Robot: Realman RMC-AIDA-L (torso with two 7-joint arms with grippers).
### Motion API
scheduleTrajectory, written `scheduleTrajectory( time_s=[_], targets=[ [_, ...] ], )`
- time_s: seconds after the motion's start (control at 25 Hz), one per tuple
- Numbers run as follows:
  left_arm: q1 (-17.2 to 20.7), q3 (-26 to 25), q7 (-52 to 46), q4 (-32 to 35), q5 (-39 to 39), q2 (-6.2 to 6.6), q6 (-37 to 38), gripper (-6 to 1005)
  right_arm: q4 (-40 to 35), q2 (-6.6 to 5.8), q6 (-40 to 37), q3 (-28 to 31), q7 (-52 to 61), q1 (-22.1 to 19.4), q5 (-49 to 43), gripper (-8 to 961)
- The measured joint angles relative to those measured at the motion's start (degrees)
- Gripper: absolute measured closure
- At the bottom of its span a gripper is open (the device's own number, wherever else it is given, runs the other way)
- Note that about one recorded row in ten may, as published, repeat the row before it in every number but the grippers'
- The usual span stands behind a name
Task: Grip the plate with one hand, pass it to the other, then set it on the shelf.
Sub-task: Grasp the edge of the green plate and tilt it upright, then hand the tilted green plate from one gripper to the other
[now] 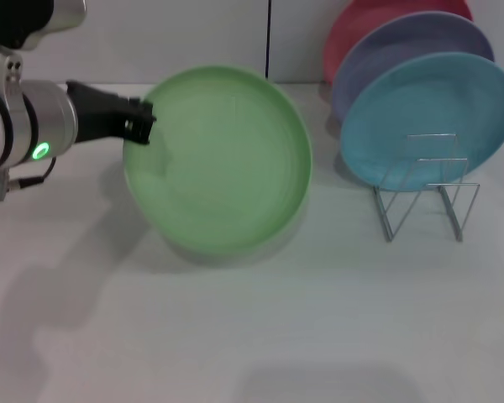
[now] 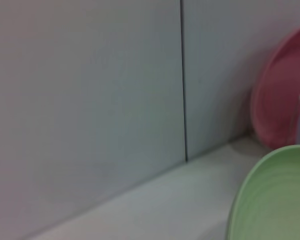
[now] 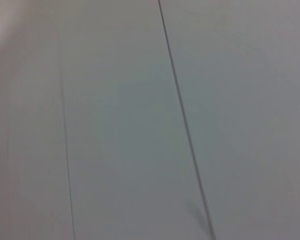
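Plate [image 1: 223, 159] is off the table [image 1: 260, 336], tilted face-up toward the head camera, left of the shelf [image 1: 427, 189]. Left gripper [image 1: 139, 124] is clenched on its left rim and carries it; the left wrist view catches only the plate's edge.

Right gripper isn't in any view. Its wrist camera sees only blank wall.

Shelf holds a blue plate [image 1: 441, 109], with lavender [image 1: 403, 50] and pink [image 1: 361, 25] ones stacked behind it.

Progress, my read: pick-up done. Handover not started, and placing on the shelf also remains. Roughly a third through.
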Motion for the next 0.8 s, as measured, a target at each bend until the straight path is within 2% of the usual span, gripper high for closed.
scheduleTrajectory(
  time_s=[0.04,0.08,0.16,0.24,0.32,0.44,0.56,0.68,0.8],
  targets=[
    [0.0,-0.1,0.3,0.0,0.0,0.00,0.8,959,-4.1,-0.17,3.5,-3.2,5.6,-0.1,-1.7,130],
    [-0.1,-0.1,0.6,0.0,0.1,0.00,1.6,958,-10.3,-0.57,8.3,-7.1,14.6,-0.1,-6.2,130],
    [-0.1,-0.1,1.3,0.0,0.1,-0.07,2.8,955,-19.9,-1.06,13.6,-11.1,29.7,0.8,-17.0,130],
    [-0.1,0.2,1.6,0.0,0.0,-0.15,3.8,953,-26.9,-1.25,14.4,-12.3,40.9,2.7,-27.7,130],
    [-0.1,0.4,1.7,-0.1,0.0,-0.16,4.2,951,-31.7,-2.09,10.8,-13.8,51.9,5.9,-37.7,131],
    [-0.3,0.5,1.7,-1.0,-0.1,-0.17,4.4,948,-32.5,-4.29,2.5,-14.5,62.0,12.8,-47.4,131],
    [-0.6,0.6,1.8,-1.7,-0.3,-0.19,4.4,945,-28.2,-6.04,-2.8,-13.6,65.1,19.2,-49.7,131],
    [-0.7,0.6,1.6,-2.4,-0.4,-0.20,4.5,941,-25.5,-6.47,-3.7,-14.4,67.1,22.7,-52.1,132],
    [-0.8,0.2,1.4,-3.4,-0.9,-0.19,4.4,938,-25.1,-6.03,-3.4,-15.9,68.3,24.3,-55.6,132]
  ],
)
